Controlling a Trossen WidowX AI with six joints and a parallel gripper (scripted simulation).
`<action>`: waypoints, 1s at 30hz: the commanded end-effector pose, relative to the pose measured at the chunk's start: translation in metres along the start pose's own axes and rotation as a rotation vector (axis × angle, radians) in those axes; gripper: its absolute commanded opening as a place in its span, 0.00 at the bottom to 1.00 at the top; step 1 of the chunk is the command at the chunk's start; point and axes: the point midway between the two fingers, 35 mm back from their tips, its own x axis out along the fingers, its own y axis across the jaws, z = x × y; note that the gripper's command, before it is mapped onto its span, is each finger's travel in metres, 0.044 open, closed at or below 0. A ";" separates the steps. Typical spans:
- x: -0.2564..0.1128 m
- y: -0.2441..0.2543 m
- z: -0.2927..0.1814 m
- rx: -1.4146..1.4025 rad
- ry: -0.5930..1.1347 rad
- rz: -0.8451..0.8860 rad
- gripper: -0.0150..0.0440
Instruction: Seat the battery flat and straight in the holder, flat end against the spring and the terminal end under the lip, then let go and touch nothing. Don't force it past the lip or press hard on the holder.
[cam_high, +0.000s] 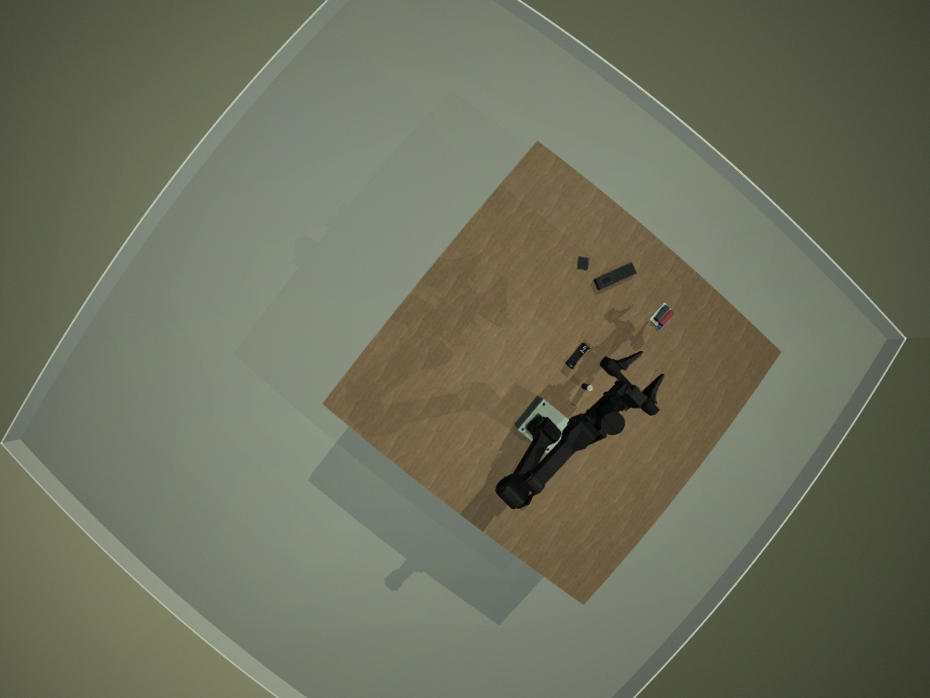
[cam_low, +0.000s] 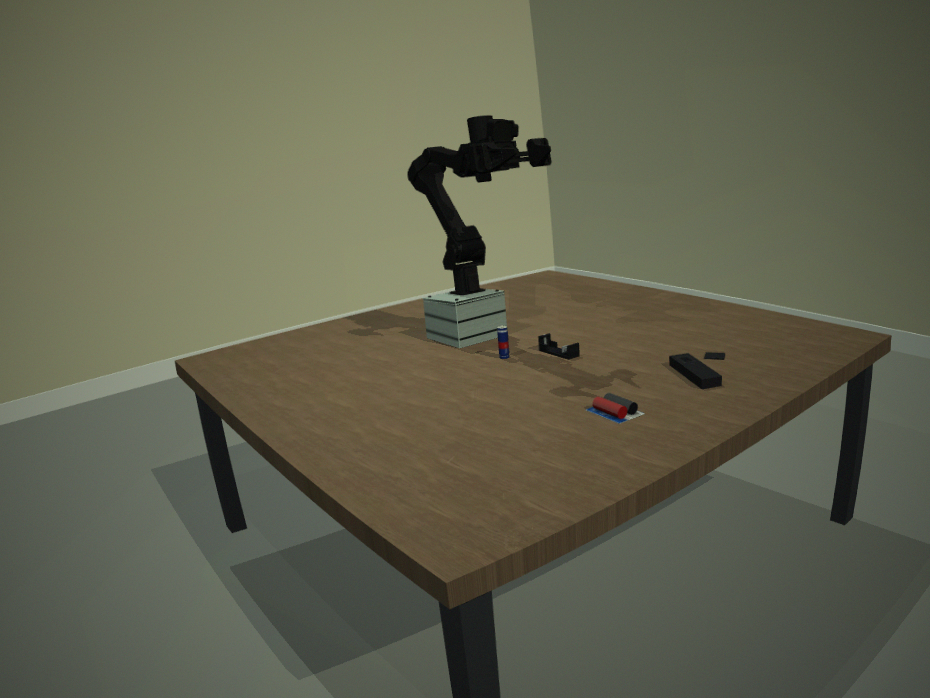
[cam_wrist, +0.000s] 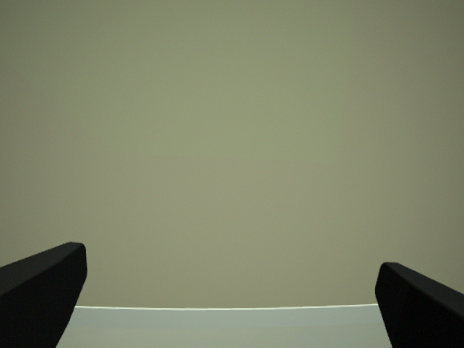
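The battery (cam_high: 587, 387) (cam_low: 503, 343), blue and red with a pale top, stands upright on the table beside the robot's base. The black holder (cam_high: 576, 355) (cam_low: 559, 348) lies on the table a short way from the battery, with nothing in it. My gripper (cam_high: 652, 363) (cam_wrist: 234, 270) is open and empty. It is high above the table, pointing level, away from the base. The wrist view shows only the wall and the floor edge between the fingers, not the battery or the holder. The spring and the lip are too small to tell apart.
A red and a dark cylinder lie side by side on a small blue and white card (cam_high: 655, 319) (cam_low: 634, 414). A long black box (cam_high: 615, 276) (cam_low: 694, 370) and a small dark square piece (cam_high: 582, 263) (cam_low: 714, 355) lie farther off. The pale base block (cam_low: 465, 320) stands near the battery.
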 end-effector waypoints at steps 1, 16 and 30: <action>0.002 0.000 -0.003 0.009 0.015 -0.001 0.89; -0.026 -0.027 -0.247 0.701 1.249 -0.617 0.25; -0.063 -0.030 -0.290 0.788 1.492 -0.905 0.25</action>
